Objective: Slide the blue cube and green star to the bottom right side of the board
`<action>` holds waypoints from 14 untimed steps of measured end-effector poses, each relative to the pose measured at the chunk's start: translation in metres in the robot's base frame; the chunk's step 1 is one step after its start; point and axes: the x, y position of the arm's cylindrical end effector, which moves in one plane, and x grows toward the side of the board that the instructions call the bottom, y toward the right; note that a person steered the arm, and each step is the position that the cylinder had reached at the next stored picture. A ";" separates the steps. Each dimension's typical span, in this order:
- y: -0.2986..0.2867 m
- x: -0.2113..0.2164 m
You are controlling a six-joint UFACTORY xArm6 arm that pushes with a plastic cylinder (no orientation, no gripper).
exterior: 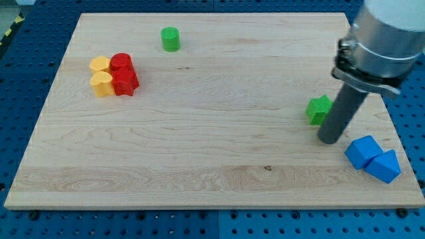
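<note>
The green star (319,109) lies at the view's right, a little above the middle of the board's right side. My tip (329,140) rests on the board just below and right of the star, with the rod touching or nearly touching the star's right edge. The blue cube (363,151) sits near the bottom right corner, right of and slightly below my tip, a short gap away. A second blue block (385,166), wedge-like, touches the cube's lower right side.
A green cylinder (170,38) stands near the view's top, left of centre. Two red blocks (123,74) and two yellow blocks (101,76) cluster at the upper left. The wooden board (199,146) lies on a blue perforated table.
</note>
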 end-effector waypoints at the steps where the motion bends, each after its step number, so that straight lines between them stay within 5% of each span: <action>1: -0.020 -0.045; 2: -0.020 -0.078; 14: 0.050 -0.089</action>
